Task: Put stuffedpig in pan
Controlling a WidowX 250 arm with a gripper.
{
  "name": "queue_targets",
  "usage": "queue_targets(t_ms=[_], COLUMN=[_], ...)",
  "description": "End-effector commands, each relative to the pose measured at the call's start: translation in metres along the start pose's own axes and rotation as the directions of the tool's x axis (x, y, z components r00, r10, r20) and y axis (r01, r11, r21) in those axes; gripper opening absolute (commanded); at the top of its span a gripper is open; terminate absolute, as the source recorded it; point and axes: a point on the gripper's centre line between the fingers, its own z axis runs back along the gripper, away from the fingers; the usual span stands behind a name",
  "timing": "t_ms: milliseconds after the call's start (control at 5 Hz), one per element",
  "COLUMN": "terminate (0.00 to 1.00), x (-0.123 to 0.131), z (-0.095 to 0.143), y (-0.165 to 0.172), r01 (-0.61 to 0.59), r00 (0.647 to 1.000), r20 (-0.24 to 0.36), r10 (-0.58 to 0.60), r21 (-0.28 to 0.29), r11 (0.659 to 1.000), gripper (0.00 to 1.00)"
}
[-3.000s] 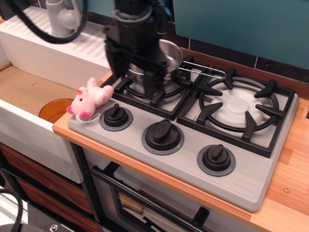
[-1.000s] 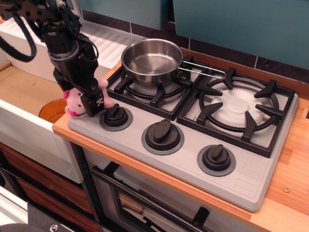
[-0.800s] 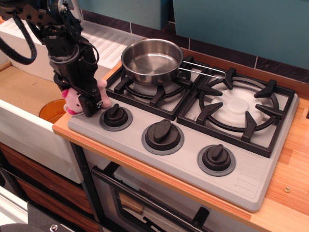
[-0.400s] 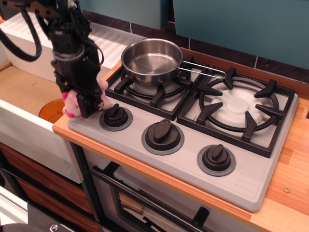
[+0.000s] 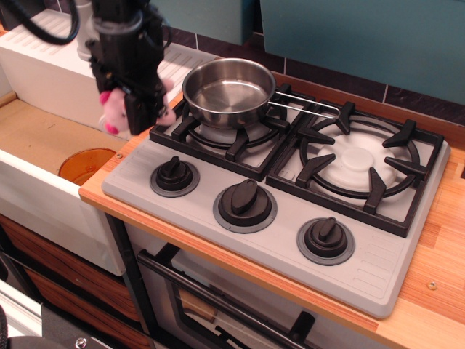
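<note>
My black gripper (image 5: 138,109) is shut on the stuffedpig (image 5: 111,110), a small light-pink plush, and holds it in the air above the stove's left edge. Only pink bits of it show on either side of the fingers. The pan (image 5: 229,91), a shiny steel saucepan with a thin wire handle pointing right, stands empty on the back left burner, just right of the gripper.
A round orange bowl (image 5: 83,165) lies in the sink at the left. Three black knobs (image 5: 246,203) line the grey stove front. A white drainboard (image 5: 51,65) stands behind the sink. The right burner grate (image 5: 360,161) is bare.
The gripper closed on the stuffedpig at the stove's front left corner, then lifted it up and back toward the pan.
</note>
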Motion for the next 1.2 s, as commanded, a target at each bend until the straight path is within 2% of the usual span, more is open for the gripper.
queue_targets(t_ms=[0,400,800,1000], terminate=[0.0,0.0,0.0,0.0], x=[0.04,0.08,0.1,0.104], z=[0.041,0.051,0.046,0.043], y=[-0.003,-0.011,-0.022,-0.024], r01=[0.013,0.039,0.036,0.043], r00=[0.998,0.997,0.996,0.995], r20=[0.059,0.065,0.079,0.096], r10=[-0.014,-0.039,-0.035,-0.043], r21=[0.025,0.012,-0.004,-0.006], r11=[1.0,0.999,0.999,0.999], gripper=[0.0,0.0,0.0,1.0])
